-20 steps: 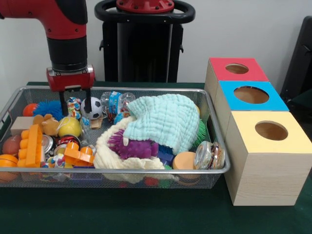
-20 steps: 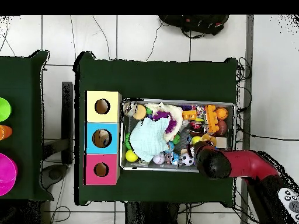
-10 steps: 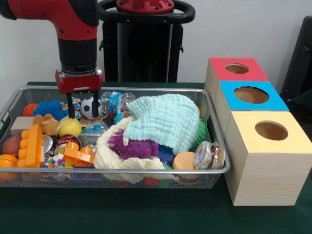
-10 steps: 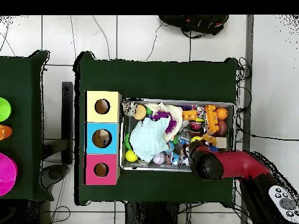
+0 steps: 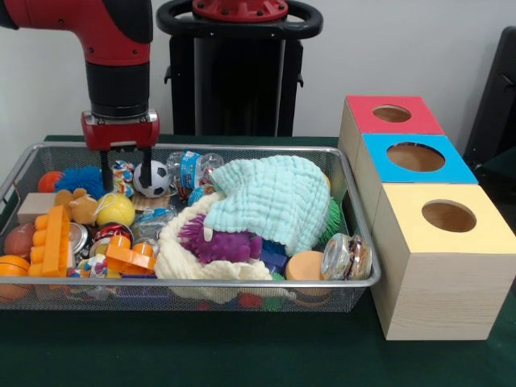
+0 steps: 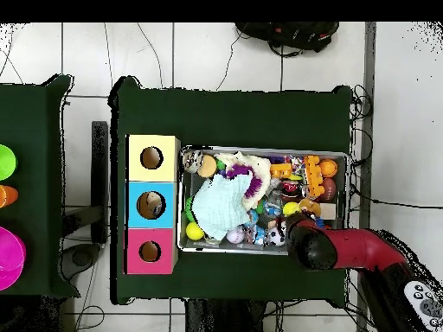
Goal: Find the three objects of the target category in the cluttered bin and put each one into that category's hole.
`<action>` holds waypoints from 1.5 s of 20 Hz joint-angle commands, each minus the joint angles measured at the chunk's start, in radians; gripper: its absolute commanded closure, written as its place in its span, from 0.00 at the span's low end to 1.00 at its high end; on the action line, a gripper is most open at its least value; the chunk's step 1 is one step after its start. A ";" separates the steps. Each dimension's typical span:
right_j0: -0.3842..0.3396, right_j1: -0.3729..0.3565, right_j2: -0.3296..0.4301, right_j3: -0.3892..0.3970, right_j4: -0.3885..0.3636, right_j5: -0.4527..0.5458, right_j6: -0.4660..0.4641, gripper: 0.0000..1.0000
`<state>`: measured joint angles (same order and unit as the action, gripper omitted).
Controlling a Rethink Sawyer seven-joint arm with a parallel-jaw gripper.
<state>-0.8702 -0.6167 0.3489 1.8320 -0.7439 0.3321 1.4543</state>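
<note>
One red and black arm point(image 5: 113, 48) descends over the far left part of a wire-mesh bin point(image 5: 185, 284) on a green counter point(image 5: 242, 355); its tool point(image 5: 124, 168) hangs with two dark fingers point(image 5: 147, 161) spread apart and empty, tips just inside the bin's rim. Between and below the fingers sits a small multicoloured patterned ball point(image 5: 122, 171), with a black-and-white soccer ball point(image 5: 151, 179) just beside the right-hand finger in the front view and a blue spiky ball point(image 5: 81, 179) beside the other. A yellow ball point(image 5: 115, 209) lies nearer the camera, next to a tan plush toy point(image 5: 79, 205), an orange toy-brick piece point(image 5: 55, 240) and a second orange brick point(image 5: 129, 256). The middle of the bin holds a pale mint cloth point(image 5: 274, 200) draped over a cream fabric ring point(image 5: 181, 250) that encloses a purple spiky toy point(image 5: 218, 242); a clear plastic bottle with a blue label point(image 5: 192, 168) lies behind them. At the bin's near right corner rest a round orange lid point(image 5: 305, 264) and a clear jar point(image 5: 347, 256). Beside the bin stand three wooden boxes with holes in their tops: red point(image 5: 393, 114), blue point(image 5: 415, 157) and yellow point(image 5: 447, 218). In the overhead view the arm's end point(image 6: 313, 245) covers the bin's corner farthest from the boxes point(image 6: 151, 203)
</note>
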 commanded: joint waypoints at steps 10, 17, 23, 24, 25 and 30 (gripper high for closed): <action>0.091 0.043 -0.090 0.006 0.057 -0.103 0.224 0.00; 0.175 0.056 -0.156 -0.009 0.127 -0.139 0.264 0.00; 0.192 0.071 -0.177 -0.019 0.187 -0.138 0.239 0.00; 0.189 0.074 -0.178 -0.019 0.194 -0.138 0.232 0.00; 0.180 0.077 -0.172 -0.019 0.200 -0.136 0.219 0.00; 0.146 0.094 -0.152 -0.032 0.246 -0.096 0.184 0.00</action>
<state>-0.6929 -0.5681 0.1924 1.8318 -0.5643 0.2439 1.4555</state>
